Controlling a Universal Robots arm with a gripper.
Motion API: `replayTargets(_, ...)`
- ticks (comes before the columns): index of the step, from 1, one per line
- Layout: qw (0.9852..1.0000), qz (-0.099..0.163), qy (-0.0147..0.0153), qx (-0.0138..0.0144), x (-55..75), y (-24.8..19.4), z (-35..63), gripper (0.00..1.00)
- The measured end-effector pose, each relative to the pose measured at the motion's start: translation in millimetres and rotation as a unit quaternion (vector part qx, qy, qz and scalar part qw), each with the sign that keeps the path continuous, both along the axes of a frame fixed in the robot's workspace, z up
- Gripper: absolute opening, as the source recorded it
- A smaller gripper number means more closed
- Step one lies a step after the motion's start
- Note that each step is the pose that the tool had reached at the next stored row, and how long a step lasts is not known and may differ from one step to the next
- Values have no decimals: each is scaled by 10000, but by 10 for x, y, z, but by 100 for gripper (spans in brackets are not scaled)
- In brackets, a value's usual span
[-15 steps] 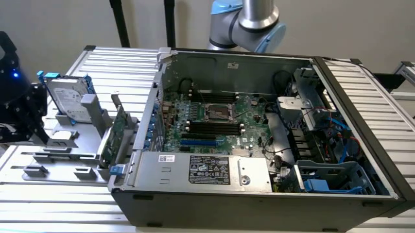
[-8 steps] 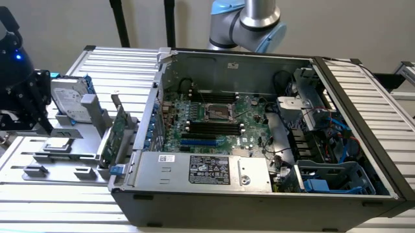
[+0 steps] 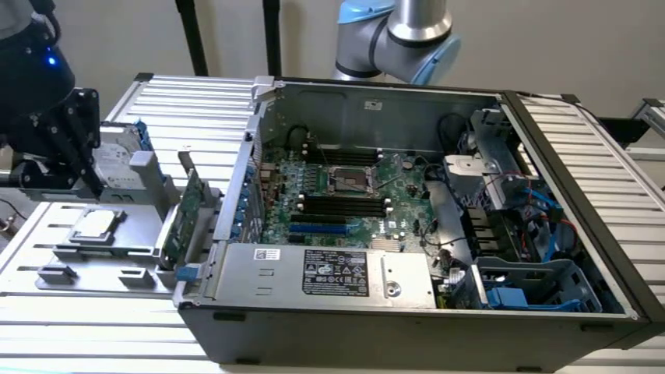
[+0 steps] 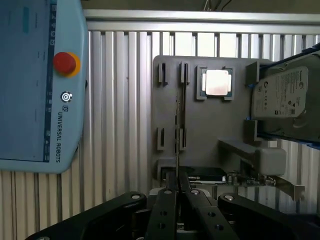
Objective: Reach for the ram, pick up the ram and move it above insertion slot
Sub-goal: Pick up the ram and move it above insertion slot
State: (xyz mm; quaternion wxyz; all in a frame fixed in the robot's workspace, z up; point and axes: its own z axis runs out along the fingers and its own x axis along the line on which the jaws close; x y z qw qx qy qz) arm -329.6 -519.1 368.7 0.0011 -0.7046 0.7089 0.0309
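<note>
At the exterior view's far left, over the grey fixture tray (image 4: pixel 200 130), the gripper (image 4: pixel 176 192) hangs shut and empty, clear of the ram (image 4: pixel 177 135), standing edge-on in its holders: light, stiff, probably fragile, best pinched by its edges.

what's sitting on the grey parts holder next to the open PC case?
On the grey parts holder: a square silver processor chip, a silver boxy hard drive, and a thin ram stick standing on edge in the slotted posts. The gripper covers the holder's far-left corner in the exterior view.
</note>
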Motion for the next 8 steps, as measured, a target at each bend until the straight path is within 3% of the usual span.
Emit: replayTargets(8, 9999, 20, -1, 98, 317, 0, 246, 13)
